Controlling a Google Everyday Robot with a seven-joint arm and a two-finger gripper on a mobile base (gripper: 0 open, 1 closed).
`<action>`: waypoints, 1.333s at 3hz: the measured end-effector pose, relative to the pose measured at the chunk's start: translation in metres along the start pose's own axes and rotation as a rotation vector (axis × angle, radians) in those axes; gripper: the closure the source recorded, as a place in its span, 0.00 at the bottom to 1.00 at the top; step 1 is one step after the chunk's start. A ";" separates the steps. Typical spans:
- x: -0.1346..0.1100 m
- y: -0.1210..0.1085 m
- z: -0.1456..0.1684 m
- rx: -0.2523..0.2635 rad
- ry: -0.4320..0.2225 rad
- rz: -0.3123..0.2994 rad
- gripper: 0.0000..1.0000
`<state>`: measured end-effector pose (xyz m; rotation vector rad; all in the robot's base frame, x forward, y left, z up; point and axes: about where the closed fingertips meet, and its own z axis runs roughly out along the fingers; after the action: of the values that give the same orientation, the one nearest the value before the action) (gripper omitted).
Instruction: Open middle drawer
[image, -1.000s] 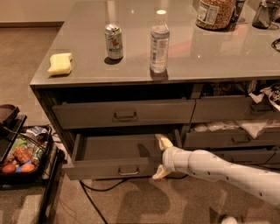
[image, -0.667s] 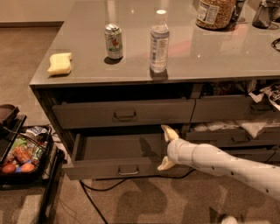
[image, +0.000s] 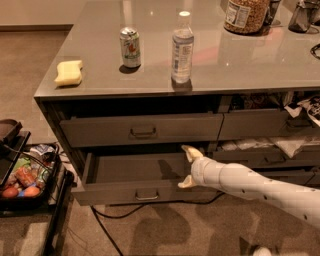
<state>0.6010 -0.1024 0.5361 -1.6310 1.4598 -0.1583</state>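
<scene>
The middle drawer (image: 112, 192) is a wide grey drawer on the cabinet's left side. It stands pulled well out, with a small shiny metal pull (image: 146, 195) at the centre of its front and a plain grey inside with nothing in it. My gripper (image: 187, 167), white with pale fingers, is at the drawer's right end. It is open, with one fingertip (image: 189, 150) over the drawer's back right corner and the other at the top edge of the front. It holds nothing. The grey drawer above (image: 142, 129) is nearly shut.
On the counter (image: 250, 65) stand a soda can (image: 130, 47), a clear bottle (image: 182, 47), a yellow sponge (image: 68, 72) and a jar (image: 245, 15). Right-side drawers (image: 270, 157) hang open with crumpled wrappers. A black cart (image: 30, 180) with snacks stands at the left. A cable (image: 105, 225) lies on the floor.
My gripper has lifted from low on the drawer's front to the drawer's top edge and shifted slightly right. The drawer stays out about as far as before.
</scene>
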 end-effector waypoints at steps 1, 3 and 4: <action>0.000 0.000 0.000 0.000 0.000 0.000 0.41; 0.001 0.007 0.018 -0.039 -0.016 -0.012 0.88; 0.003 0.015 0.040 -0.083 -0.050 -0.015 1.00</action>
<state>0.6157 -0.0825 0.5016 -1.7010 1.4337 -0.0657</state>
